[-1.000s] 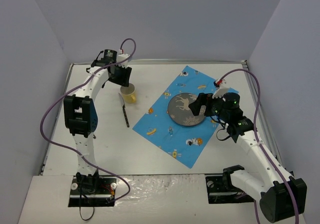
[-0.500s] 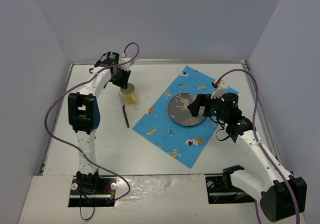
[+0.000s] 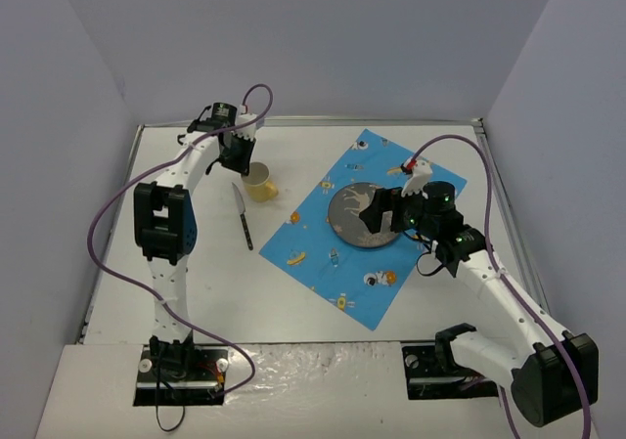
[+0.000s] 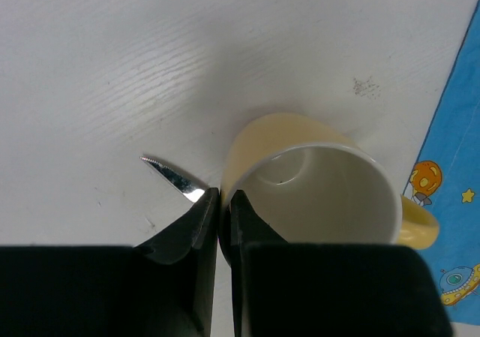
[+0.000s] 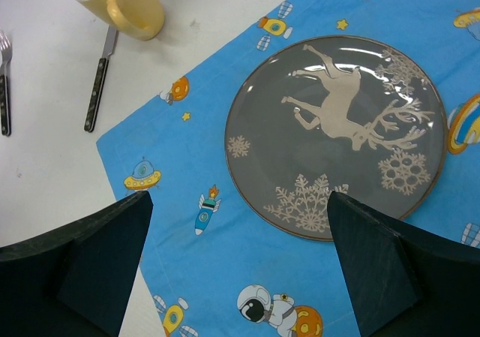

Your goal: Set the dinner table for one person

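Overhead, the dinner table (image 3: pixel 196 292) is a large matte white rectangle with a thin metal rim. It lies ahead of both arm bases, between plain pale walls (image 3: pixel 293 38).

Left wrist view: the left gripper (image 4: pixel 223 202) is closed, pinching the yellow mug (image 4: pixel 322 194) by its wall.

Right wrist view: the right gripper (image 5: pixel 240 198) is spread wide and holds nothing, above the plate (image 5: pixel 337 127) on the blue cloth (image 5: pixel 187 164).
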Robot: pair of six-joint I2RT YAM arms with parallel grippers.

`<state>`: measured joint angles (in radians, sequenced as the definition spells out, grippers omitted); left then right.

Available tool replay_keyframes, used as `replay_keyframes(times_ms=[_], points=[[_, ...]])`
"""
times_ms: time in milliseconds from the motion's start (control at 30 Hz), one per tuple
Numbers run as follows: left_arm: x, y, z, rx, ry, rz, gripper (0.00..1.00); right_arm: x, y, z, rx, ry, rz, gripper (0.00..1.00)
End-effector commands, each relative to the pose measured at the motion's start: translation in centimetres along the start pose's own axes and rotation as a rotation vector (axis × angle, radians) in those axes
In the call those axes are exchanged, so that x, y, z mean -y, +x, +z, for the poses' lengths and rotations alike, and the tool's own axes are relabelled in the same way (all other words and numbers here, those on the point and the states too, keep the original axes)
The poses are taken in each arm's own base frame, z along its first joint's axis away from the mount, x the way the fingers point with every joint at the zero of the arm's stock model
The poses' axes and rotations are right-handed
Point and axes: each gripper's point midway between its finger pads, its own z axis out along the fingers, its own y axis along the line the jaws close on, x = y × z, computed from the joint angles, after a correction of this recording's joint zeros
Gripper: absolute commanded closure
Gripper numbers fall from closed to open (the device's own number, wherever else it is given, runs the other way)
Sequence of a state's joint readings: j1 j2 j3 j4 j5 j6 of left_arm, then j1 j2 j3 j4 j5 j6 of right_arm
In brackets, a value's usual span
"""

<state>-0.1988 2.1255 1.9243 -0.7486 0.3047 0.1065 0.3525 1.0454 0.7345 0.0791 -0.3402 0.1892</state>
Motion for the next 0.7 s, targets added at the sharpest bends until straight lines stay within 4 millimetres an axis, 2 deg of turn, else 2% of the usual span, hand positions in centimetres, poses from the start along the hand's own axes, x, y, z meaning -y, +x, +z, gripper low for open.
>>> replay_keyframes(times_ms=[0, 133, 200, 233, 267, 333, 400, 533, 667], points=[[3.7, -3.6, -9.5, 0.155, -0.071, -0.059, 1.0, -3.7, -4.8, 1.2, 0.098, -0.078, -0.203, 0.0], [6.0, -2.6, -12.1, 0.143, -0.093, -0.123, 1.0, -6.8, -5.8, 3.3, 0.081, -0.154, -0.333, 0.0], [7.3, -2.4, -13.2, 0.154, -0.08, -0.137, 1.0, -8.4, -5.3, 4.6, 0.056, -0.194, -0.378, 0.01], [7.3, -2.2, -13.2, 0.148, -0.08, -0.138, 1.0, -8.5, -6.0, 4.5, 0.073, -0.191, -0.393, 0.01], [8.1, -2.0, -13.8, 0.148, -0.074, -0.138, 1.0, -9.6, -6.4, 5.1, 0.08, -0.217, -0.431, 0.03], [9.3, -1.7, -14.5, 0.148, -0.076, -0.127, 1.0, -10.6, -6.2, 6.1, 0.067, -0.245, -0.45, 0.06], [10.6, -1.5, -14.9, 0.149, -0.065, -0.11, 1.0, -11.6, -7.0, 6.6, 0.083, -0.276, -0.469, 0.08], [11.8, -1.1, -15.5, 0.15, -0.058, -0.104, 1.0, -13.0, -7.0, 7.9, 0.077, -0.312, -0.49, 0.14], [12.5, -1.0, -15.9, 0.162, -0.07, -0.097, 1.0, -14.1, -6.7, 8.7, 0.062, -0.343, -0.49, 0.29]])
